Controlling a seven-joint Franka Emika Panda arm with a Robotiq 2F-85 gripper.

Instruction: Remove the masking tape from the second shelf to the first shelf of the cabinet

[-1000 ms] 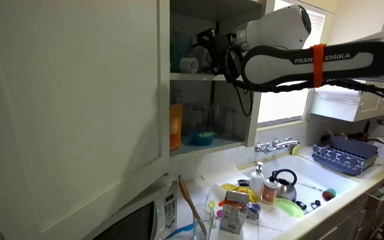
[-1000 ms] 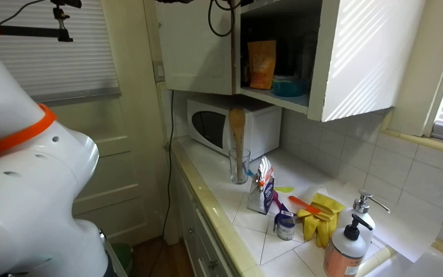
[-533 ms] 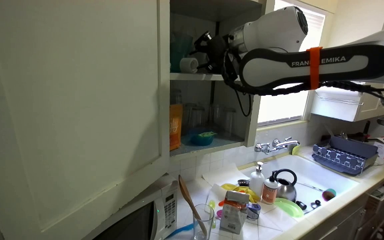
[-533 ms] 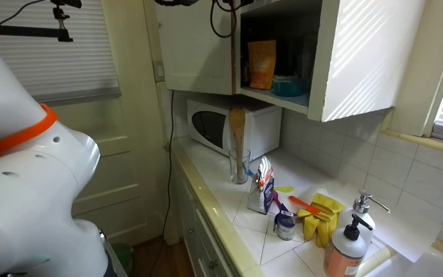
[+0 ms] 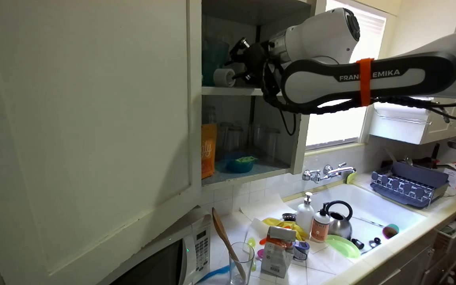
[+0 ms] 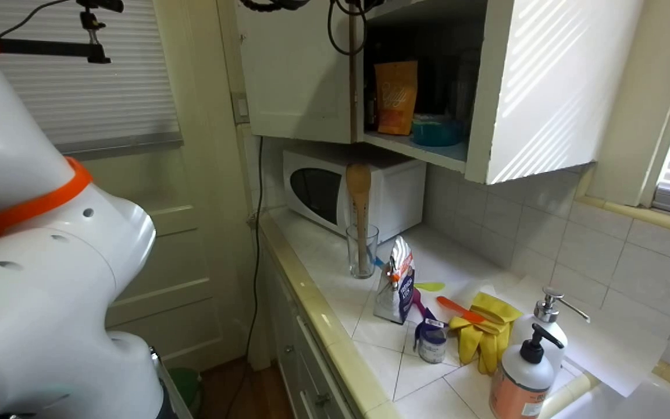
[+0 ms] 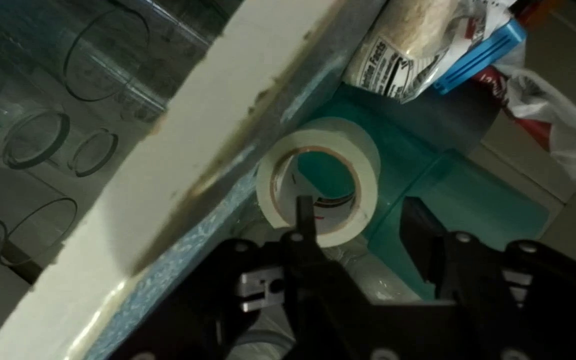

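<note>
The masking tape (image 7: 367, 190), a whitish roll, stands on its rim on the second shelf (image 5: 240, 91), in an exterior view. My gripper (image 5: 231, 70) reaches into the upper level of the cabinet (image 5: 300, 138) from the right. Its jaws are partly closed, with a wide gap still between them. In the wrist view the gripper (image 7: 359, 205) has one finger in front of the roll's hole and the other outside the roll. Whether the finger is inside the core is hard to tell. Below runs the first shelf (image 5: 247, 179). In an exterior view the tape is out of view.
Teal containers (image 5: 214, 59) and a clipped food bag (image 7: 393, 65) crowd the upper level near the roll. Lower down are upturned glasses (image 5: 271, 142), a teal bowl (image 5: 239, 165) and an orange pouch (image 6: 396, 99). The open cabinet door (image 5: 93, 118) borders the left.
The gripper has moved slightly left, closer to the tape, and its fingers have come nearer each other. The arm has shifted left with it. The roll looks unmoved.
</note>
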